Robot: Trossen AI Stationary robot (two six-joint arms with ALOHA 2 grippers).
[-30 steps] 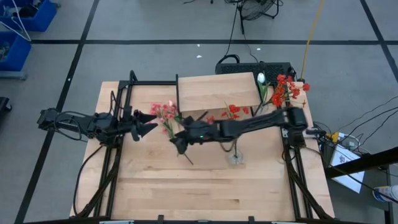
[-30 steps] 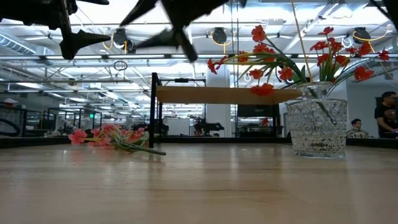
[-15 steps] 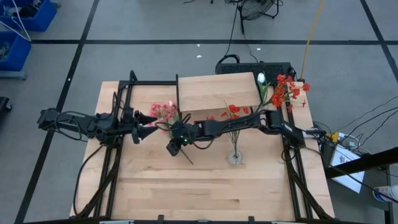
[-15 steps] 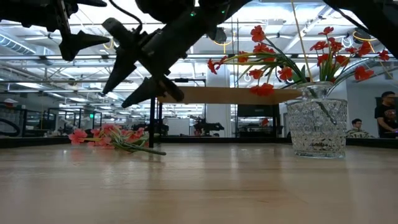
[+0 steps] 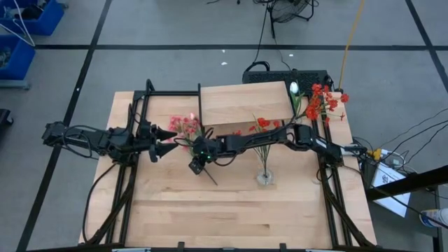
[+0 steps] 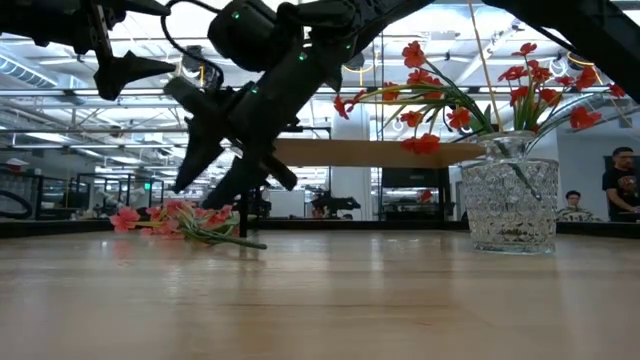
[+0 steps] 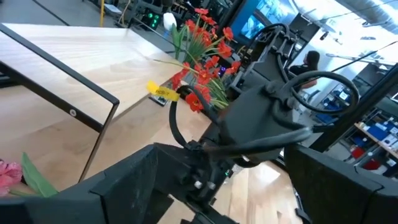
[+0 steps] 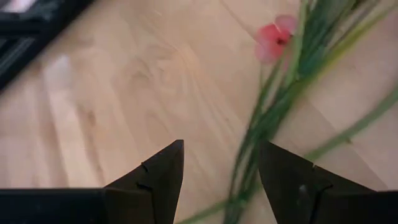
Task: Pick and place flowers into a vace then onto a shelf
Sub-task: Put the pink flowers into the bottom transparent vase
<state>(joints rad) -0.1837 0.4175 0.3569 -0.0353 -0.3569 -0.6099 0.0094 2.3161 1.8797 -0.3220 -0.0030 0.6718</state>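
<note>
Flowers [image 8: 267, 118] — between open right hand [image 8: 221, 168]

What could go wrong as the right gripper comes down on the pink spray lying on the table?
1. The right gripper has open fingers over the thin green stems of the pink-blossomed spray; several stems run between them, so it may pinch only some or slip off.
2. The light-wood shelf on black legs stands close behind; lifting could snag blossoms on it.
3. The open left gripper waits nearby, so the arms could crowd.

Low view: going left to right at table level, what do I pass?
Pink flower spray lying on the table → right gripper with open jaws above its stems → shelf → glass vase holding red flowers.
</note>
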